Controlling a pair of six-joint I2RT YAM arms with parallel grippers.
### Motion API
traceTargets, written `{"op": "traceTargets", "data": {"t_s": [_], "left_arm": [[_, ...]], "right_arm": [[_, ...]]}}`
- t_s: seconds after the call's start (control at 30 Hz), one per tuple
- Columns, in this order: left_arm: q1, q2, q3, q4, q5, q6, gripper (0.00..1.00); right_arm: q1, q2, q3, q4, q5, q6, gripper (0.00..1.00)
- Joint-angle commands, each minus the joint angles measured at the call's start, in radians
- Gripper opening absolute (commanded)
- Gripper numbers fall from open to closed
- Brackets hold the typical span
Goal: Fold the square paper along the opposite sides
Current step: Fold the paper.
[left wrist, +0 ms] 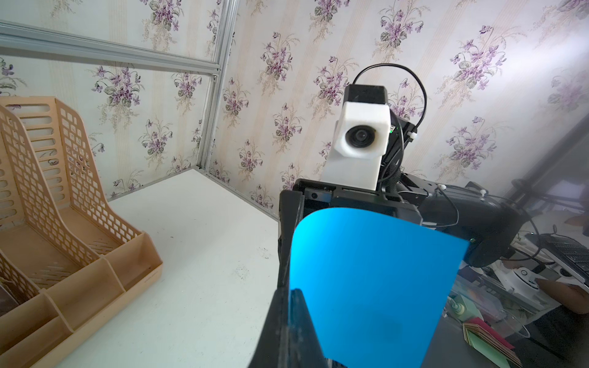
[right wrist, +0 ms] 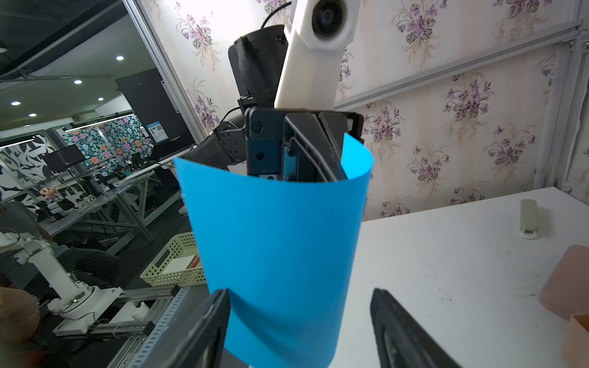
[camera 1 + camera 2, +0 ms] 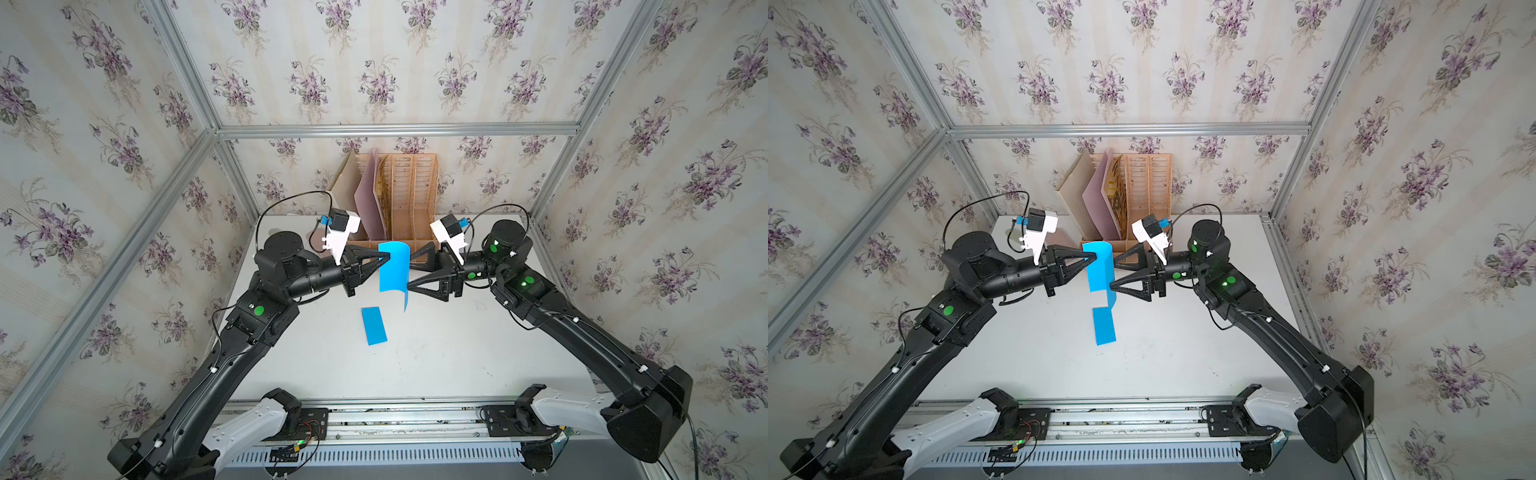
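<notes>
The paper point(image 3: 392, 268) is off the bench, up in the air between the 2 grippers. It is blue and bowed into a curve, and its lower corner hangs free. The left gripper point(image 3: 386, 257) is clenched on 1 edge of it; in the left wrist view we see the paper point(image 1: 366, 280) pinched between the closed fingers point(image 1: 287, 318).

Below it, on the robot's side, a small blue rectangle point(image 3: 374, 325) lies flat on the white bench point(image 3: 436, 353), which shows a few dark scuffs. At the back a tan rack point(image 3: 411, 195) stands against the wall with a pink board point(image 3: 368, 199) leaning in it. The walls carry purple-flowered wallpaper, edged with aluminium rails.

Both arms rise from the rail at the near edge with their elbows spread outward. Their forearms turn inward, so the 2 grippers face each other across the paper. The right gripper point(image 3: 410, 272) has its jaws spread wide and grasps nothing, with its tips at the paper's other edge. In the right wrist view the paper's point(image 2: 277, 255) curve sits between the fingers point(image 2: 207, 318). We cannot tell whether that finger touches it.
</notes>
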Motion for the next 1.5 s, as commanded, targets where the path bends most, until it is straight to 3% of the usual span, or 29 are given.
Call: {"op": "traceTargets", "data": {"t_s": [0.0, 0.23, 0.83, 1.47], "left_arm": [[0.0, -0.001, 0.002, 0.016, 0.012, 0.005, 0.0], [-0.002, -0.005, -0.008, 0.022, 0.044, -0.01, 0.0], [-0.005, -0.01, -0.012, 0.026, 0.088, -0.018, 0.0], [-0.006, -0.018, -0.028, 0.033, 0.08, -0.018, 0.0]], "right_arm": [[0.015, 0.02, 0.022, -0.012, 0.013, -0.03, 0.75], [0.032, 0.059, 0.046, -0.009, 0.02, -0.035, 0.74], [0.051, 0.087, 0.047, -0.003, 0.019, -0.041, 0.5], [0.052, 0.091, 0.051, 0.004, 0.026, -0.044, 0.38]]}}
